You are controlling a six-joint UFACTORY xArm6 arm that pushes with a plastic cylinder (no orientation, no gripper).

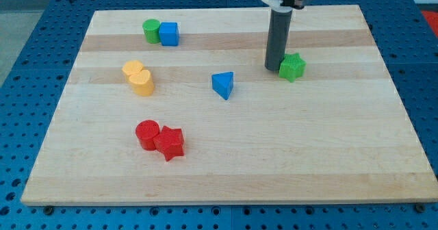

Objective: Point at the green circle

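The green circle (150,31) is a short green cylinder at the view's upper left of the wooden board (226,168), touching a blue cube (169,33) on its right. My tip (273,68) is at the lower end of the dark rod at the view's upper right, right beside the left side of a green star-shaped block (292,67). The tip is far to the right of the green circle and a little lower in the view.
A blue triangle (223,85) lies left of the tip. A yellow heart-like block (139,78) sits at the left. A red cylinder (146,134) touches a red star (170,144) at the lower left. A blue perforated table (27,24) surrounds the board.
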